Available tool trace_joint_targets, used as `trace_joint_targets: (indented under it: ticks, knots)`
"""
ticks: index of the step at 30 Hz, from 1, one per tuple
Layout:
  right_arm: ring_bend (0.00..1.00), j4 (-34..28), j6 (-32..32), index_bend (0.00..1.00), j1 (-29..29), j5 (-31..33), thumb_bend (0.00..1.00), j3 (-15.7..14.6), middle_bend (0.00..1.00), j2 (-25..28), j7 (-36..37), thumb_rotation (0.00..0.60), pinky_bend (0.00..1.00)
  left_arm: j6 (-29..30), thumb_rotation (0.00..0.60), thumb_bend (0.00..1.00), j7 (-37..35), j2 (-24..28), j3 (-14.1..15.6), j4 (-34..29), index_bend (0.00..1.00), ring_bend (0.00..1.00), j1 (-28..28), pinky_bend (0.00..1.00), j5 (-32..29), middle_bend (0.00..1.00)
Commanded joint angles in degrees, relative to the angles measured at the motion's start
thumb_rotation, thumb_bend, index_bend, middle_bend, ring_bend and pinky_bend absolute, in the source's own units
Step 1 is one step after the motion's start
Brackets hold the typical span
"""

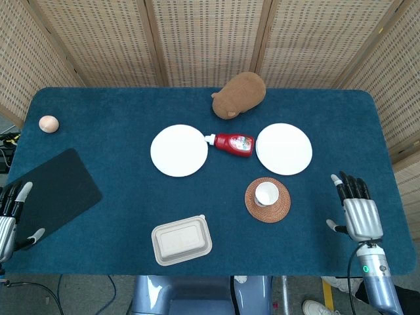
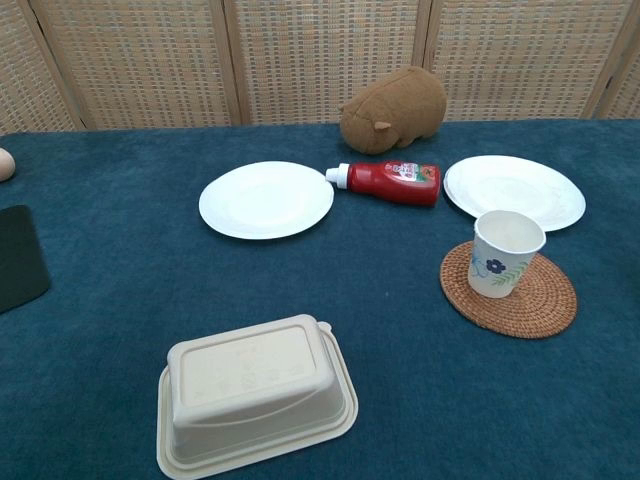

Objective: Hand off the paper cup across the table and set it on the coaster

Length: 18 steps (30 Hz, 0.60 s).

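The white paper cup [image 1: 266, 193] [image 2: 505, 253], printed with a blue flower, stands upright on the round woven coaster [image 1: 278, 207] [image 2: 548, 306]. Nothing touches it. My right hand [image 1: 357, 212] hovers over the table's front right corner, well right of the coaster, fingers spread and holding nothing. My left hand [image 1: 9, 218] shows at the far left edge of the head view beside the black mat, fingers apart and empty. Neither hand appears in the chest view.
Two white plates [image 1: 178, 150] [image 1: 283, 148] flank a red ketchup bottle [image 1: 232, 143] lying on its side. A brown plush toy [image 1: 239, 94] sits behind them. A lidded takeaway box [image 1: 182, 239] is at the front, a black mat [image 1: 56, 191] and an egg [image 1: 48, 123] at the left.
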Motion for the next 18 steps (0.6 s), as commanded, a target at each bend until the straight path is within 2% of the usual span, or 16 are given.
trace_joint_targets:
  ticks: [1,8,13,18]
  knots:
    - [0.00,0.28,2.14,0.00,-2.61,-2.73,0.02,-0.74,0.00,0.09,1.75,0.600,0.00,0.81,0.600,0.07,1.60,1.60,-0.21,-4.00,0.00,0.00,-0.27,0.00,1.04,0.00]
    - [0.00,-0.29,4.73,0.00,-5.40,-7.52,0.02,-0.83,0.00,1.69,1.79,0.600,0.00,1.12,0.600,0.07,6.63,4.02,-1.18,-13.63,0.00,0.00,-1.67,0.00,2.96,0.00]
    - [0.00,-0.02,4.28,0.00,-6.69,-8.93,0.02,-0.32,0.00,2.55,1.90,0.600,0.00,0.14,0.600,0.07,8.66,3.45,-0.86,-12.68,0.00,0.00,-1.80,0.00,2.70,0.00]
    - [0.00,-0.14,3.53,0.00,-7.33,-10.11,0.02,0.76,0.00,2.83,2.50,0.600,0.00,-0.49,0.600,0.07,7.14,2.96,-0.75,-10.61,0.00,0.00,-1.63,0.00,1.72,0.00]
